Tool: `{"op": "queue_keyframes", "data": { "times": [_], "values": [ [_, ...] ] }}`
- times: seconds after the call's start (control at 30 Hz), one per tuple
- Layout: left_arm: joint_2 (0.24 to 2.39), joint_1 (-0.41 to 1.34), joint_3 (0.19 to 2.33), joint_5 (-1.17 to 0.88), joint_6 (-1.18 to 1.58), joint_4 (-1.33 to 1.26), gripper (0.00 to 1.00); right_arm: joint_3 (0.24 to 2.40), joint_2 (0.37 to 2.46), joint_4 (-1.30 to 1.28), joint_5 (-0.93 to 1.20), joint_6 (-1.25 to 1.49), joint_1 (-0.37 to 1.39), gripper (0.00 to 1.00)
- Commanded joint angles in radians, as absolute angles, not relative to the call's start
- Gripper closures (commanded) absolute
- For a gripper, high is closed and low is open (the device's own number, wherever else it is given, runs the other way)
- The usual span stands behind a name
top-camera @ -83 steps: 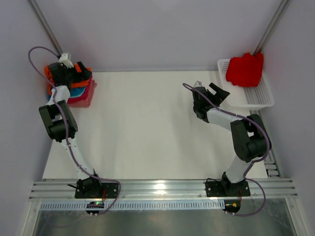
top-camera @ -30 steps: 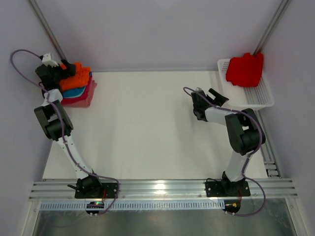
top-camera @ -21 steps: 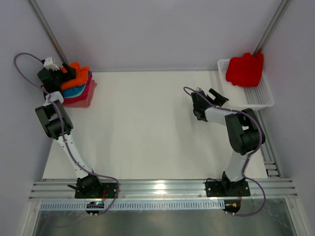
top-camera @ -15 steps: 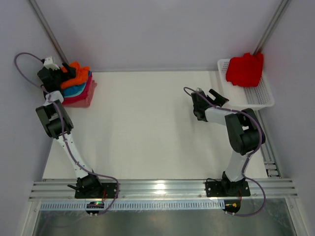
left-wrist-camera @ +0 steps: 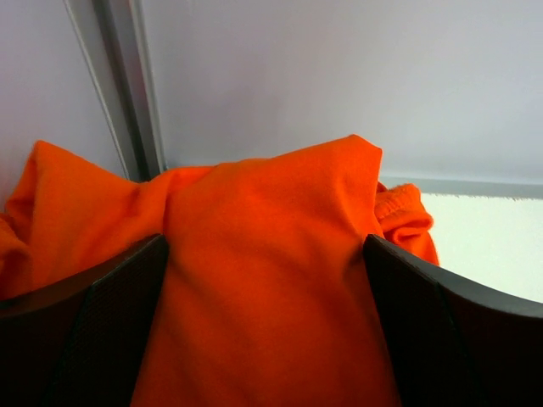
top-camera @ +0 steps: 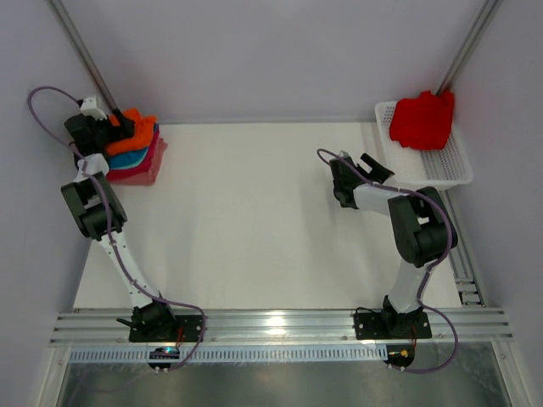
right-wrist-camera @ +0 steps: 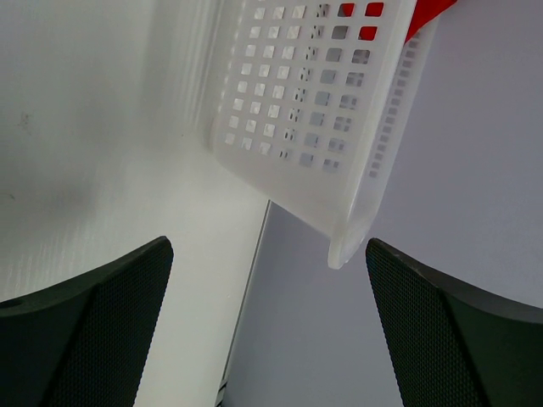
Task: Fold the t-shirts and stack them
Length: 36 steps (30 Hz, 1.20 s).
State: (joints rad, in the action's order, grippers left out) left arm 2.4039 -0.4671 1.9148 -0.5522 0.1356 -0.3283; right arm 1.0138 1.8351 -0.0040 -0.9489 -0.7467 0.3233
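Observation:
A folded stack of t-shirts lies in the table's far left corner. The bright orange t-shirt (top-camera: pixel 141 133) is on top, over a teal one (top-camera: pixel 129 158) and a pink one (top-camera: pixel 144 172). My left gripper (top-camera: pixel 117 127) is low at the stack's left end. It is open, and the orange t-shirt (left-wrist-camera: pixel 271 195) bulges between its wide-spread fingers (left-wrist-camera: pixel 102 322). A crumpled red t-shirt (top-camera: pixel 422 119) sits in the white mesh basket (top-camera: pixel 445 168) at the far right. My right gripper (top-camera: pixel 373 167) hangs open and holds nothing, just left of the basket (right-wrist-camera: pixel 305 110).
A slanted metal post (left-wrist-camera: pixel 127 85) and the grey back wall stand right behind the stack. The basket's corner (right-wrist-camera: pixel 344 250) overhangs the table's right edge. A second post (top-camera: pixel 467 47) rises behind the basket.
The left gripper pulled back from over the stack to its left end, then edged slightly right. The orange t-shirt shifted a little on top. The right arm drew in a little, then held still.

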Motion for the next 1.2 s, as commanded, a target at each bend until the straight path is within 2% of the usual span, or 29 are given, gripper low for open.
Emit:
{"op": "queue_keyframes", "data": {
  "times": [0.0,0.13,0.27,0.4,0.5,0.67,0.87,0.93,1.03,1.17],
  "values": [
    [2.256,-0.439,1.827,-0.62,0.087,-0.184,0.01,1.068,1.801,-0.034,-0.928,-0.686,0.318,0.01],
    [2.071,-0.361,1.704,-0.598,0.03,-0.084,0.01,1.107,1.76,-0.064,-0.908,-0.608,0.318,0.01],
    [1.91,-0.261,1.712,-0.586,-0.032,0.081,0.01,1.138,1.718,-0.094,-0.861,-0.542,0.318,0.01],
    [1.815,-0.186,1.72,-0.69,0.059,0.249,0.01,1.143,1.658,-0.109,-0.801,-0.474,0.319,0.01],
    [1.744,-0.134,1.703,-0.677,0.016,0.351,0.01,1.117,1.635,-0.092,-0.77,-0.457,0.319,0.01],
    [1.59,-0.049,1.539,-0.643,-0.119,0.506,0.01,1.028,1.582,-0.006,-0.73,-0.459,0.321,0.01],
    [1.438,0.043,1.269,-0.482,-0.149,0.402,0.01,0.947,1.525,0.098,-0.675,-0.4,0.321,0.01],
    [1.382,0.052,1.173,-0.486,-0.095,0.341,0.01,0.91,1.499,0.156,-0.669,-0.402,0.319,0.0],
    [1.327,0.054,1.077,-0.488,-0.069,0.221,0.01,0.859,1.427,0.236,-0.655,-0.393,0.314,0.01],
    [1.302,0.052,1.008,-0.39,-0.008,0.103,0.01,0.821,1.348,0.252,-0.594,-0.296,0.293,0.01]
  ]
}}
